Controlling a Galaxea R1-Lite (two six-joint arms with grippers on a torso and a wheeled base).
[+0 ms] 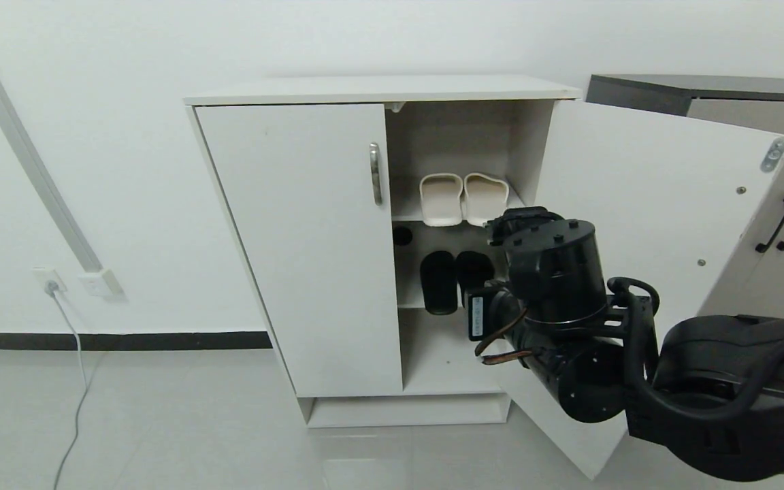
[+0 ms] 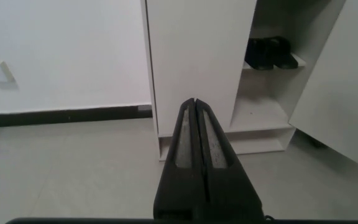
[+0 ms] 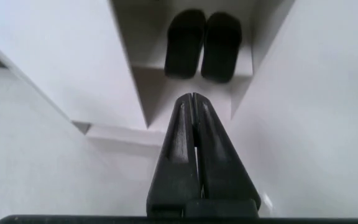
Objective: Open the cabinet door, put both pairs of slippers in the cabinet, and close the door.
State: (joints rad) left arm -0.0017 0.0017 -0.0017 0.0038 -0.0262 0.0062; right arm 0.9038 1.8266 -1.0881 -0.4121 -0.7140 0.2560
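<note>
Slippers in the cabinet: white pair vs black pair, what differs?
Colour: the white pair is pale cream, the black pair dark. Shelf: the white pair sits on the upper shelf, the black pair on the one below. Both lie side by side inside the cabinet.

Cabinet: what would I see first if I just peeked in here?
The cabinet has its right door standing wide open and its left door shut. Inside, white slippers sit on the upper shelf, black slippers on the shelf below. The robot's right arm hangs just in front.
</note>
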